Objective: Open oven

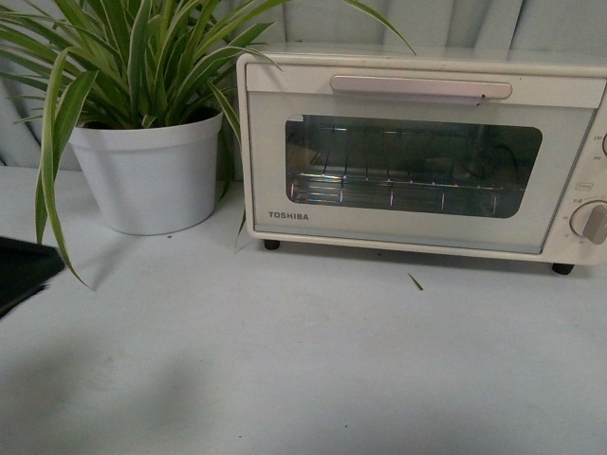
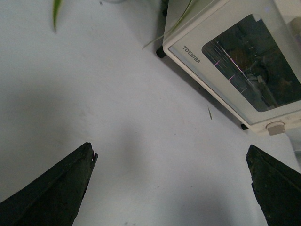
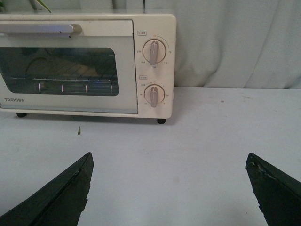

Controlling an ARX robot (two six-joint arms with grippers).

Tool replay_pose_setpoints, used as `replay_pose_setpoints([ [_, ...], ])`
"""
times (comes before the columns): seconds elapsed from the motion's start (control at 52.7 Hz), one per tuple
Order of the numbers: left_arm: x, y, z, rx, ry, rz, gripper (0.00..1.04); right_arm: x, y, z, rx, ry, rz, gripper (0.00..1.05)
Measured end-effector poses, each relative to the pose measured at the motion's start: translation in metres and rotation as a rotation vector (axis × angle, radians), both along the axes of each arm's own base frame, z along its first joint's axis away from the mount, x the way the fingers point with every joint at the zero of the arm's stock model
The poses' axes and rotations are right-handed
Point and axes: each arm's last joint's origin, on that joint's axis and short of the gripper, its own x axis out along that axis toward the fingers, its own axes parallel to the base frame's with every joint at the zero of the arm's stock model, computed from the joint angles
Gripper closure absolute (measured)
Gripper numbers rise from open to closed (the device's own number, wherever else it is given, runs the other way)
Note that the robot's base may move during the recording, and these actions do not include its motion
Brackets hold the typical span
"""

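**Front view.** Item: oven [image 1: 422, 161], cream-white, lettered TOSHIBA. It stands on the desk [image 1: 303, 370] right of centre, its right end cut off by the frame edge.
- Door [image 1: 417, 234]: shut, flush with the body.
- Bar handle [image 1: 420, 87]: runs across the top of the door, untouched.
- Wire rack [image 1: 394, 190]: visible behind the glass window [image 1: 474, 147].
- Lower knob [image 1: 595, 223]: at the right edge.
- Small black feet [image 1: 272, 245]: resting on the desk.
- Striped-leaf plant [image 1: 123, 47] in a white pot [image 1: 150, 175]: just left of the oven, with one leaf reaching across the oven's upper corner.
- Scrap of leaf [image 1: 415, 282]: lies on the desk in front of the oven.
- Dark shape [image 1: 24, 270]: enters at the left edge (what it belongs to cannot be told).

Neither hand shows here.

**Left wrist view.** Left hand [image 2: 170, 153]: fingers [image 2: 56, 193] spread wide, holding nothing, bare desk between them. The oven lies ahead, well apart from the fingers and seen from its left front corner. Its door is closed.

**Right wrist view.** Right hand [image 3: 169, 157]: fingers [image 3: 56, 197] wide apart, empty, over the desk. The oven lies ahead, well apart, with its control end toward this camera. The upper knob [image 3: 153, 51] sits above the lower knob, both beside the shut door. A pale curtain [image 3: 235, 42] hangs behind the desk.
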Motion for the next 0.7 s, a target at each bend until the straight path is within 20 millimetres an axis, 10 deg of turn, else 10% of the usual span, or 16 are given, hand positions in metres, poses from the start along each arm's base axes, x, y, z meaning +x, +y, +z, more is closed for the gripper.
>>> replay_pose_setpoints([
  [0.361, 0.072, -0.064, -0.023, -0.163, 0.217, -0.044, 0.06, 0.0, 0.0, 0.0, 0.0, 0.0, 0.0, 0.09],
  [0.703, 0.096, -0.085, -0.034, -0.246, 0.283, -0.023, 0.06, 0.0, 0.0, 0.0, 0.0, 0.0, 0.0, 0.09],
])
